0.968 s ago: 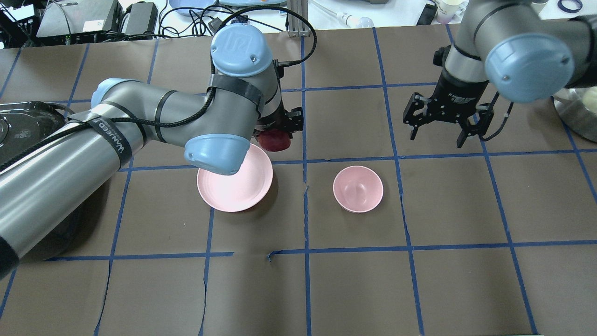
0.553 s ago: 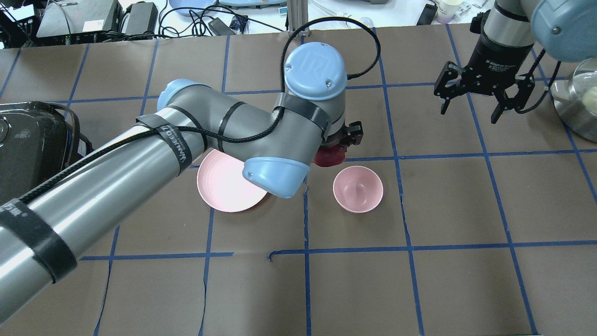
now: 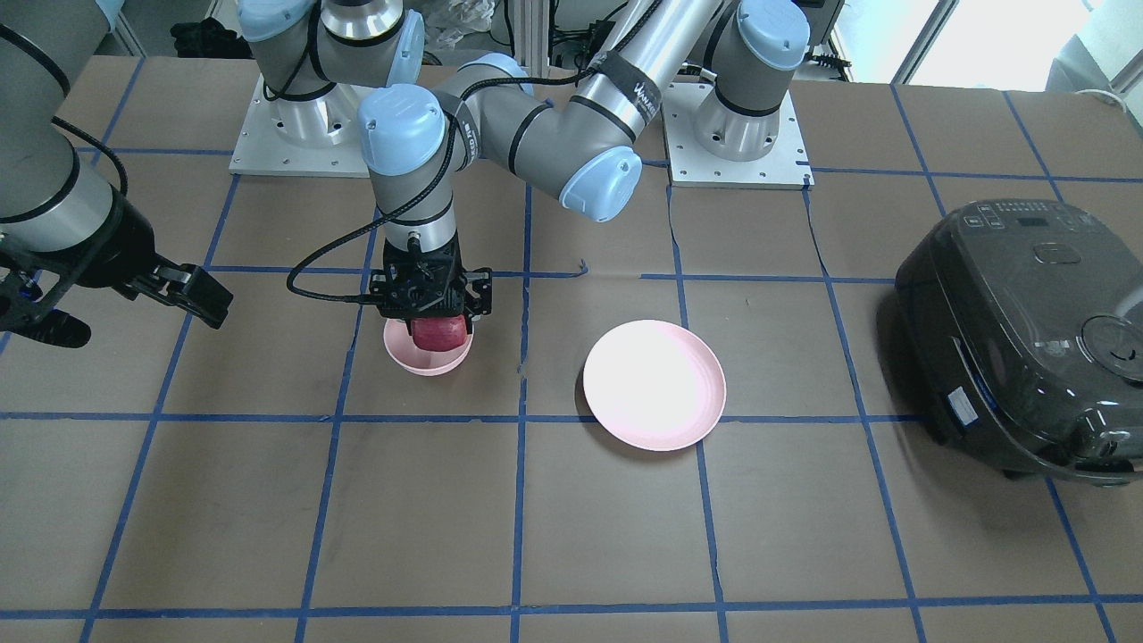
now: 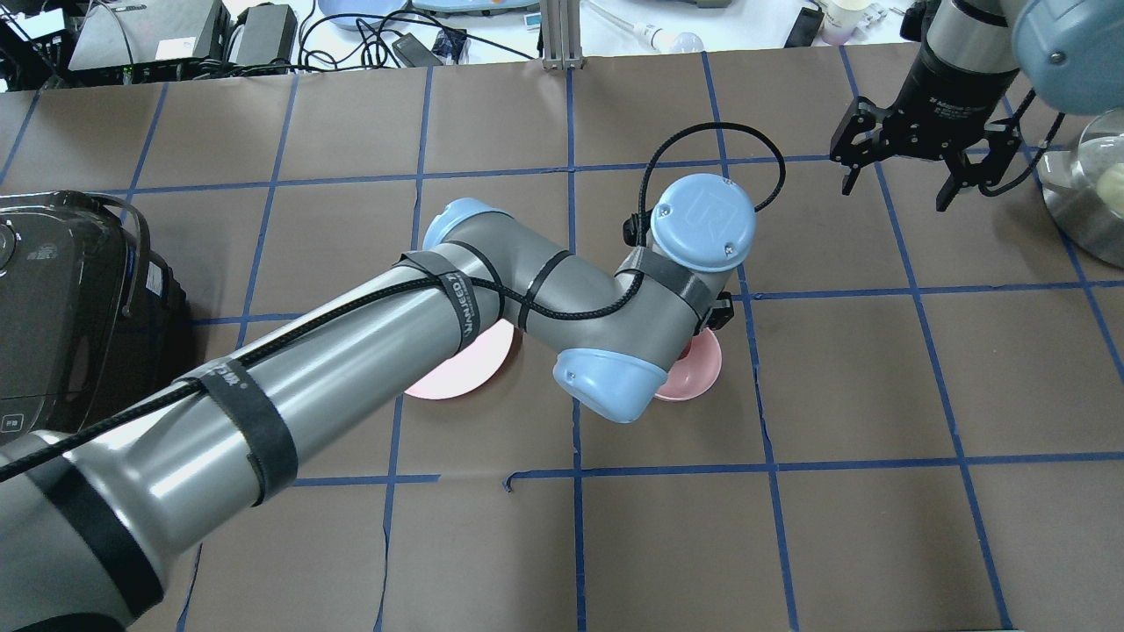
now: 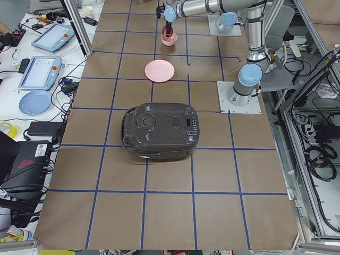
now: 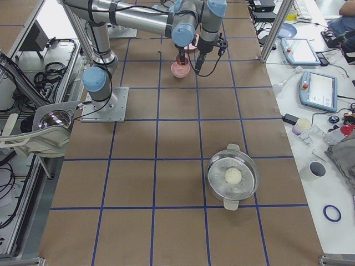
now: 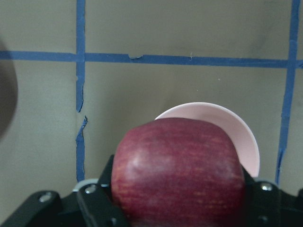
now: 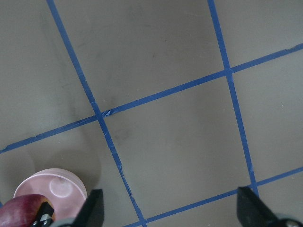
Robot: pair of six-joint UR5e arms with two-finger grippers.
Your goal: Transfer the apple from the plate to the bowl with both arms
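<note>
The dark red apple (image 3: pixel 439 335) is held in my left gripper (image 3: pixel 438 323), which is shut on it right over the small deep pink bowl (image 3: pixel 429 362). The apple's underside sits about at the bowl's rim. The left wrist view shows the apple (image 7: pixel 177 170) between the black fingers, with the bowl (image 7: pixel 239 130) beneath. The wide pink plate (image 3: pixel 654 384) lies empty beside the bowl. In the overhead view my left arm hides most of the bowl (image 4: pixel 701 369) and plate (image 4: pixel 457 376). My right gripper (image 4: pixel 906 180) is open and empty, high at the far right.
A black rice cooker (image 3: pixel 1027 330) stands at the table end on my left. A steel pot (image 6: pixel 233 176) with a pale ball in it stands at the end on my right. Blue tape lines grid the brown table.
My left arm carried the apple rightwards from beside the plate to over the bowl. My right gripper drew back towards the far right, still open.
</note>
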